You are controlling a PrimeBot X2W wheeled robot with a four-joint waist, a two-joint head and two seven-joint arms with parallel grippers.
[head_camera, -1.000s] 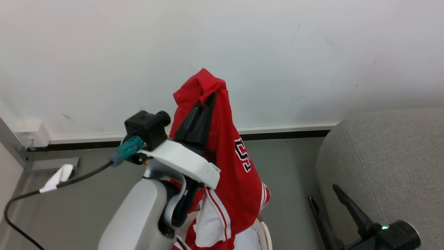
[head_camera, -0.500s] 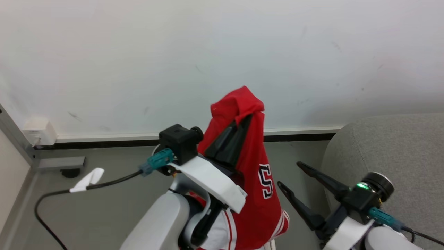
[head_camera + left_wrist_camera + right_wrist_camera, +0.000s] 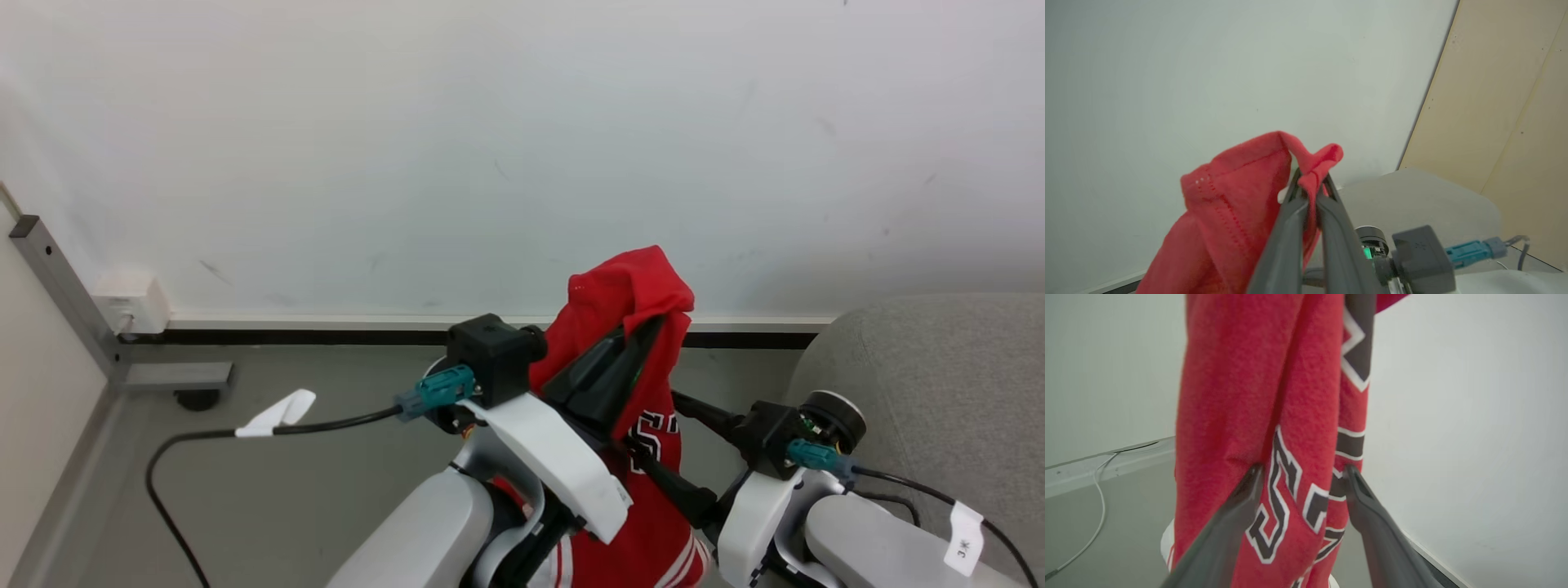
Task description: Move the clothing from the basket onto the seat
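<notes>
Near the middle of the head view, the left gripper had its fingers pinched shut on a bunched fold of the red jersey, which hung lifted mid-frame. The right gripper had its fingers spread wide on either side of the hanging fabric, not clamping it. The grey seat filled the right edge, bare where visible. The carry looked underway, the placing not yet done, and only the right arm lay between jersey and seat. A black cable hung in the air from the left arm's wrist camera at lower left, below a socket box on the white wall.

Partly hidden black "S" or "5" on jersey
</notes>
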